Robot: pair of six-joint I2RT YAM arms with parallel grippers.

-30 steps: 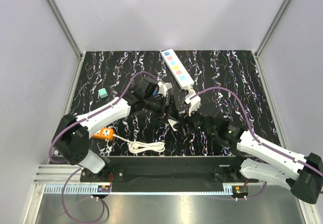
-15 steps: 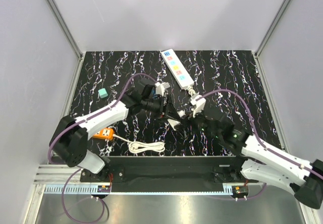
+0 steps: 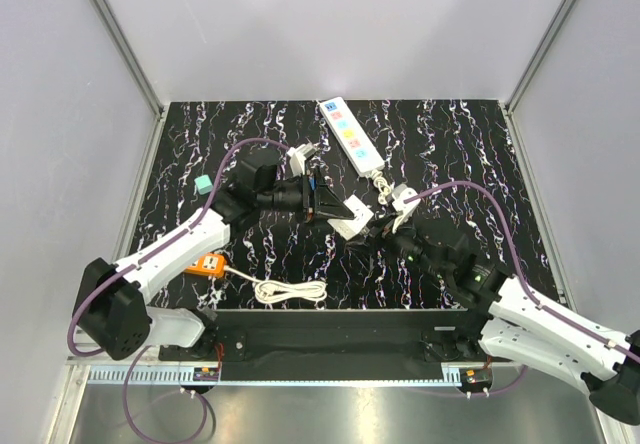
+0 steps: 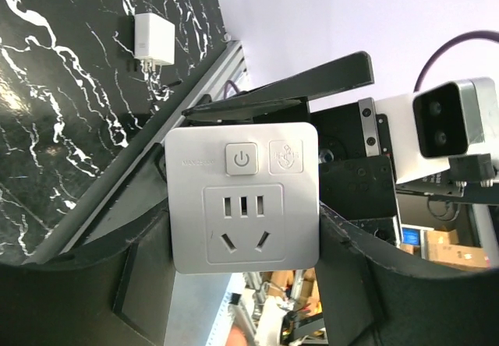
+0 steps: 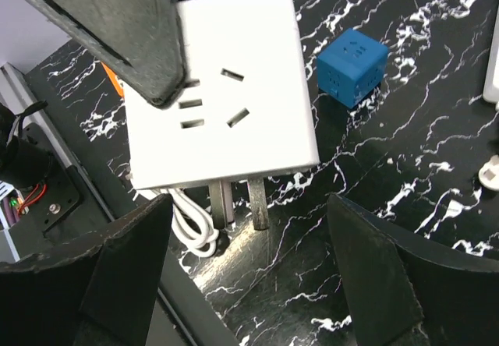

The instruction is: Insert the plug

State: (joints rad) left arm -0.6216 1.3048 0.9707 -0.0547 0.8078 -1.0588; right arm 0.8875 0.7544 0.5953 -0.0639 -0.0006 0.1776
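Note:
The plug (image 5: 352, 65), a royal-blue cube, lies on the black marbled table beyond both grippers, and nothing touches it. My left gripper (image 4: 243, 233) is shut on a white socket adapter (image 4: 244, 198), one finger pressing each side. It holds the adapter (image 3: 347, 214) above the table's middle, metal prongs pointing towards my right gripper. My right gripper (image 5: 249, 284) stands open just below and in front of those prongs, holding nothing. The white power strip (image 3: 351, 136) lies at the back centre.
A pale teal cube (image 3: 204, 185) sits at the left. An orange socket block (image 3: 208, 263) with a coiled white cord (image 3: 290, 290) lies near the front edge. A small white charger (image 4: 153, 38) rests under the right arm. The strip's cord plug (image 5: 491, 173) lies beside my right gripper.
The right gripper opened and drew back off the white adapter. The left gripper closed on the adapter and turned, keeping it above the table's middle.

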